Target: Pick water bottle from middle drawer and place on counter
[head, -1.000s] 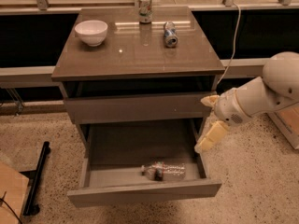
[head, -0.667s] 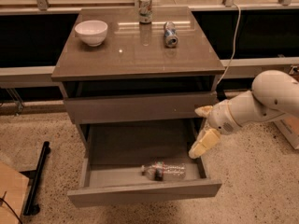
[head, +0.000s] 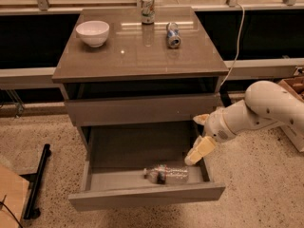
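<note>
On the table (head: 142, 61), a bowl (head: 92, 33) sits far left, an upright can (head: 147, 8) at the far edge, and a tipped can (head: 173, 35) just right of it, nearer. Below, the middle drawer (head: 142, 197) stands pulled out; the water bottle (head: 166, 174) lies inside, right of centre. The tool (head: 198, 150) hangs over the drawer's right side, near the bottle.

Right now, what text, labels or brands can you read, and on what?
None readable.
Upright can on the counter: print illegible.
Lying can: print illegible.
Water bottle in the middle drawer: dark label illegible.
Pincer, by the drawer's right side: no markings visible.
</note>
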Robot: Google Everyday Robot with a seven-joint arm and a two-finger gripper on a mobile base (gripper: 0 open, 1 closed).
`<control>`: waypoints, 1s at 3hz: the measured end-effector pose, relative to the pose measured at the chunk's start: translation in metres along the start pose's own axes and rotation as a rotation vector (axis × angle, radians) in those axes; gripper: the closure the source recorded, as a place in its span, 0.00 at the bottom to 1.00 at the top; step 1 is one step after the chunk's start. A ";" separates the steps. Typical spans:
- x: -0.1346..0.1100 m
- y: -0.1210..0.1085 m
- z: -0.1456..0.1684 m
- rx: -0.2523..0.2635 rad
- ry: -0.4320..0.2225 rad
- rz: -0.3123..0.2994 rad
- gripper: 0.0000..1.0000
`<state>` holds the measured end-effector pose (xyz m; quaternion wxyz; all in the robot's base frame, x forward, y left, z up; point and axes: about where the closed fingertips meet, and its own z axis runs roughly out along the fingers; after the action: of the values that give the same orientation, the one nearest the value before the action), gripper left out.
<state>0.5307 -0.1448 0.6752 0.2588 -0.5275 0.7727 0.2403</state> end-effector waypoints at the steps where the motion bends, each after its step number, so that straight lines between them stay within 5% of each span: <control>1: 0.011 -0.008 0.039 0.005 -0.041 0.030 0.00; 2: 0.031 -0.017 0.085 0.001 -0.056 0.073 0.00; 3: 0.036 -0.019 0.096 0.002 -0.060 0.085 0.00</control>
<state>0.5516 -0.1148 0.5777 0.2722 -0.4864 0.7865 0.2659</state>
